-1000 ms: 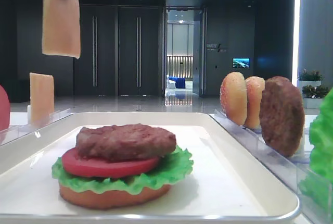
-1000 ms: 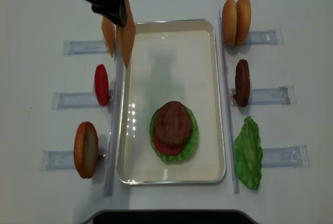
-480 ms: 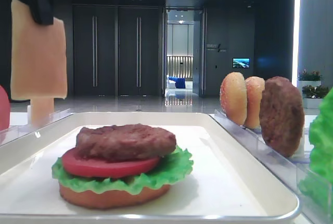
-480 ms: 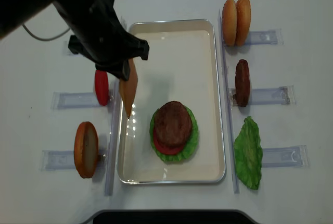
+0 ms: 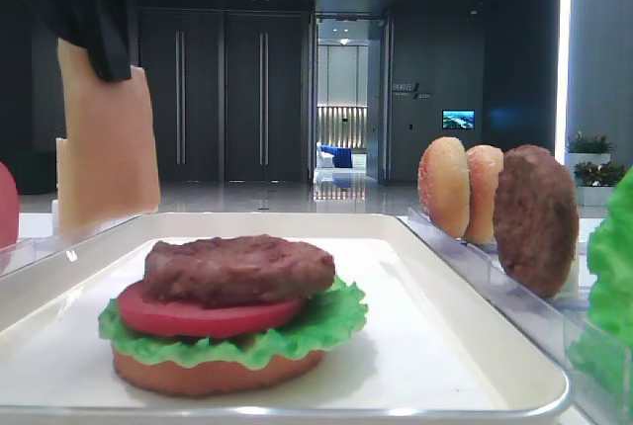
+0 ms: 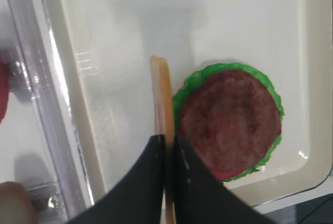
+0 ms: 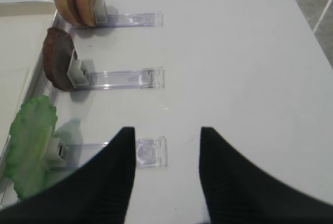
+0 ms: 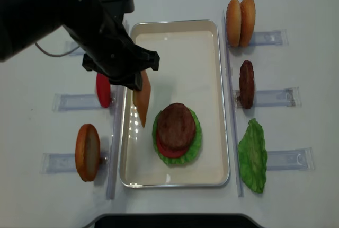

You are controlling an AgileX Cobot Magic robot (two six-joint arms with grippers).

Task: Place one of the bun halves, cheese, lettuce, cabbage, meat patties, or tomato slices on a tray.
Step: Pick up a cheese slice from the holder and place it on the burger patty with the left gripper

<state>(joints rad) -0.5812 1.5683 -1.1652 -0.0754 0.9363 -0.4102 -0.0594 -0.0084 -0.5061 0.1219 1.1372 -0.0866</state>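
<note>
Currently we list: left pincer (image 6: 166,146) clamped on the cheese slice (image 8: 142,98), held edge-down above the tray (image 8: 212,32), just left of the stacked meat patty (image 8: 176,125), tomato slice (image 5: 198,316), lettuce leaf (image 5: 326,326) and bottom bun half (image 5: 203,374); right pincer (image 7: 166,172) apart over the white tabletop (image 7: 234,52).

In the low front view the left gripper (image 5: 84,10) is cut off at the upper left, and it covers the top edge of the cheese (image 5: 107,153). A tomato slice (image 5: 8,210) is cropped at the left edge, the lettuce (image 5: 613,267) at the right. In the right wrist view the right gripper (image 7: 165,182) is cut off at the bottom.
</note>
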